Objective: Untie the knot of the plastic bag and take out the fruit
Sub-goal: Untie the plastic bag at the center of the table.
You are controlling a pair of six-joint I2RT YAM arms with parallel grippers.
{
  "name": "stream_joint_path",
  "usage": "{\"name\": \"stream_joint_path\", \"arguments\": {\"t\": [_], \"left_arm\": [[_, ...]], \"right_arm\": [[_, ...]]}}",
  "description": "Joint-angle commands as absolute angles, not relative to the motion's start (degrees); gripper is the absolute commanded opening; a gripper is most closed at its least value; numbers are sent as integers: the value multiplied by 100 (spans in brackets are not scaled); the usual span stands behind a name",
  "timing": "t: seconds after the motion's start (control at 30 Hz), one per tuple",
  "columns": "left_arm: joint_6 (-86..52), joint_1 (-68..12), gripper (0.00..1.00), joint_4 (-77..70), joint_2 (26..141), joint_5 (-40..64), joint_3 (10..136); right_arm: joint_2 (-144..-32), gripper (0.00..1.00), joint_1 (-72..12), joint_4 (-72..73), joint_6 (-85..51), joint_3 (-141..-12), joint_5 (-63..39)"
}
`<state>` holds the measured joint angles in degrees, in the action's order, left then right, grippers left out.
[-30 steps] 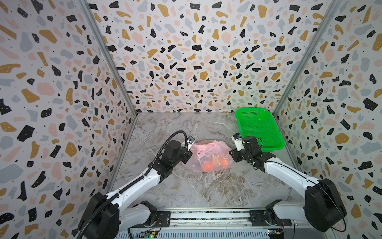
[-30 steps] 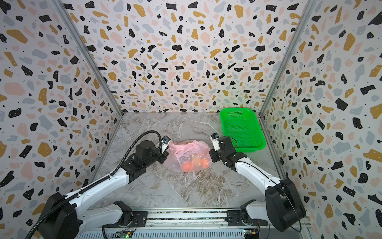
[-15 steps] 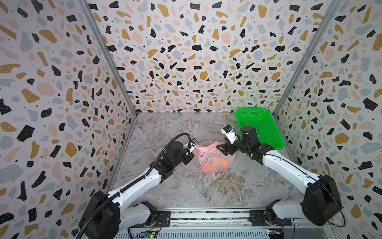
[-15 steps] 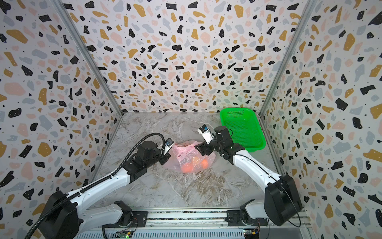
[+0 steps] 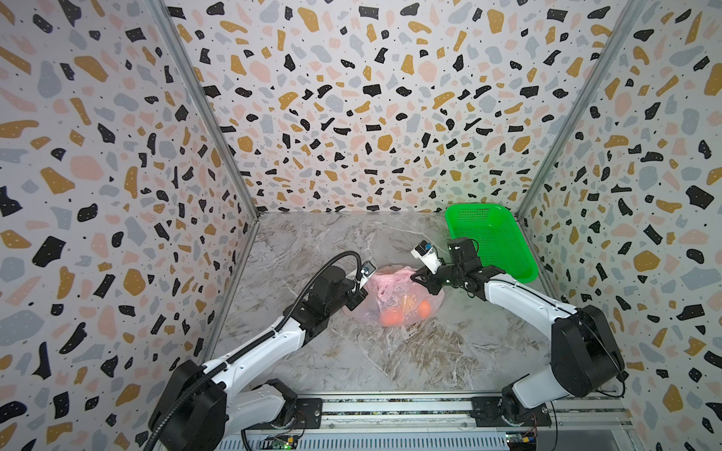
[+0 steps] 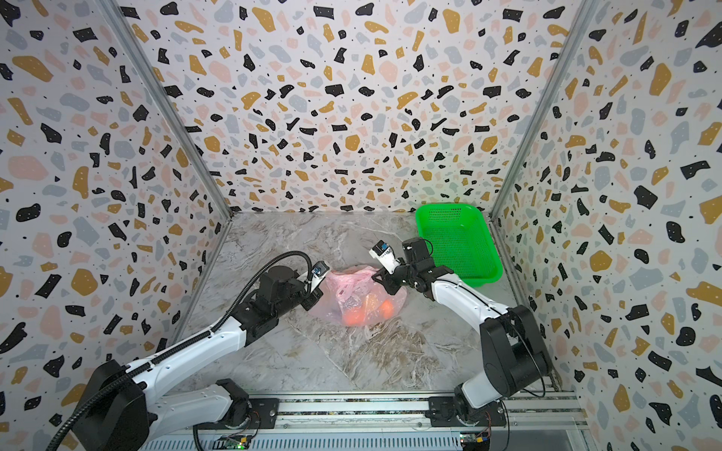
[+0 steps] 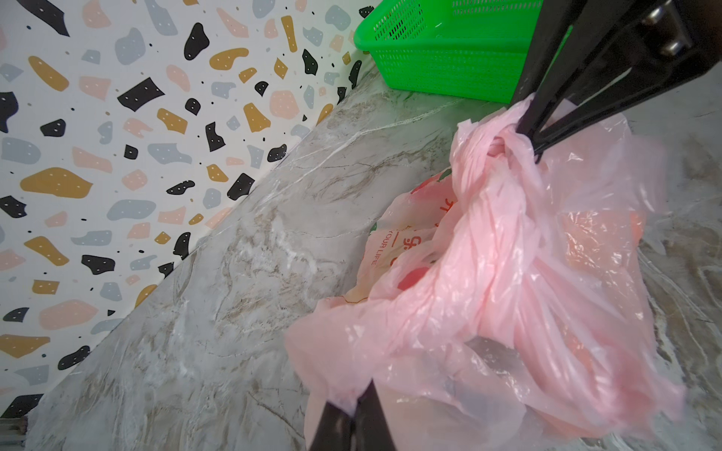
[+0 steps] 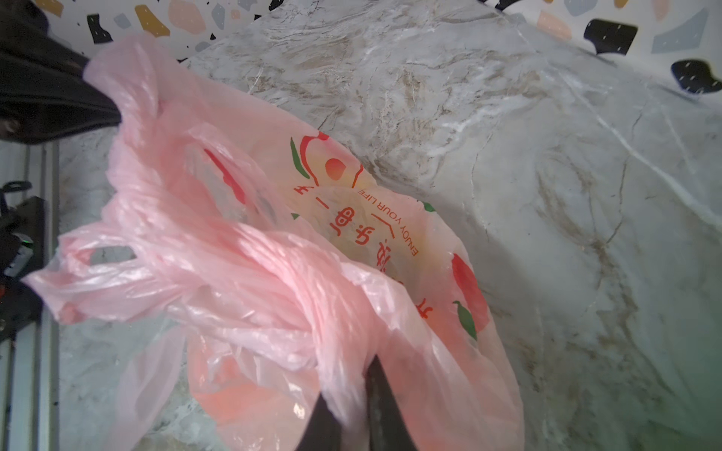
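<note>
Now both pinch: left jaws clamped on plastic bag [image 5: 398, 300] rim, right jaws clenched by the knot [image 7: 502, 146]; bag on surface [image 5: 351, 351], fruit [image 5: 422, 309] inside. Best pull apart slowly, low, without tearing.

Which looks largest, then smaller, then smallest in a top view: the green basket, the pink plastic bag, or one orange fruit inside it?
1. green basket, largest, though it sits farther from the camera.
2. plastic bag, only somewhat smaller; the margin is slim.
3. orange fruit, clearly smallest.
</note>
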<state>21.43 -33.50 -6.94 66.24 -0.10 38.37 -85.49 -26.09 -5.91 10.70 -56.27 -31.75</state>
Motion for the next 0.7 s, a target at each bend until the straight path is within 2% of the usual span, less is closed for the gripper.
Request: {"name": "stream_joint_path", "arguments": {"t": [0.0, 0.4, 0.67], "left_arm": [[2156, -3374, 0, -991, 6458, -281, 3766], [1591, -3219, 0, -1003, 6368, -767, 3708], [1225, -3158, 0, -754, 6381, -800, 3680]], "right_arm": [[-8037, 2, -2602, -606, 900, -5482, -2916], [-6959, 0, -2546, -844, -59, -4880, -1494], [-6339, 0, -2083, -611, -1256, -4163, -1251]]}}
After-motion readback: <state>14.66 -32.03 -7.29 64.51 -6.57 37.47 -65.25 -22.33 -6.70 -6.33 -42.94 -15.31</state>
